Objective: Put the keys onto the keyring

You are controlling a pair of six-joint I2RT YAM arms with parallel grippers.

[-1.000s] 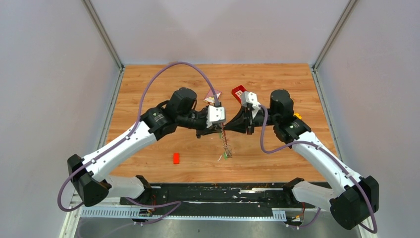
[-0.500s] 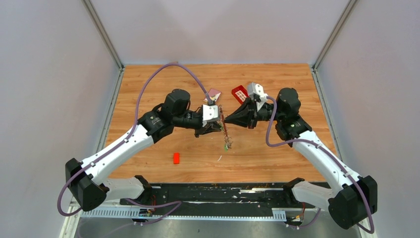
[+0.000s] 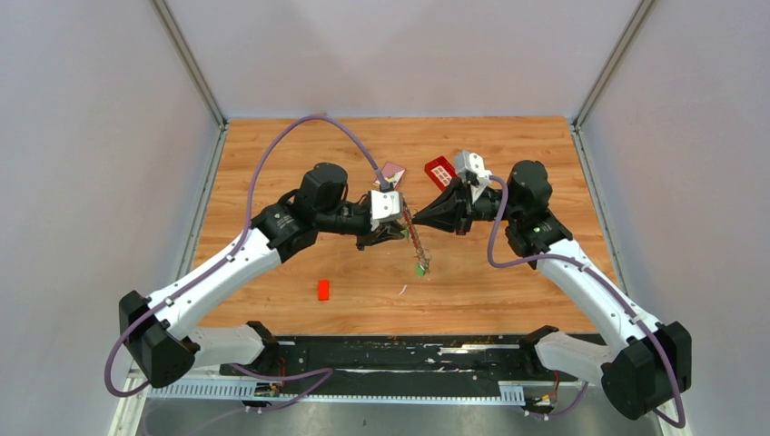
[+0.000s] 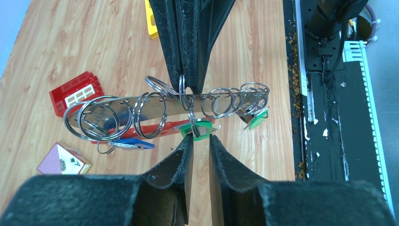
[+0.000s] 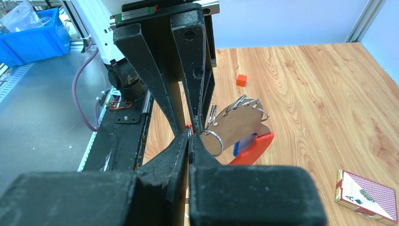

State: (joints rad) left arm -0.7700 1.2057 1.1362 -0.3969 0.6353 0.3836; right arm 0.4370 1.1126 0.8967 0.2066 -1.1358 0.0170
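- While the right gripper is clamped tight on one wire ring of the keyring, that strip hangs in the air over the middle of the table. It is between the two tools, with one end drooping.
- Left gripper: jaws a little apart, tips facing the right tool's from the opposite side. A green-headed key sits right at those tips. Cannot tell whether either pad touches it.
- Step in hand, as I judge it: threading that green-headed key onto the clamped ring, or letting go of it once on. Whether it has passed fully round the wire is hidden.
- Also hanging from the strip: a second green-headed key at one end, and a blue-headed key just beside the red arc piece at the other.
- Next move calls for the right tool to hold steady and the left to back straight away without dragging the key. Then check that the key hangs free. Cannot tell whether any key remains loose.
- Containers: red gridded tray on the wood beyond the strip. Its cells show pale, contents not discernible.
- Blue bin off the table, in the right wrist view. Something clear and crumpled shows at its rim, otherwise hidden.
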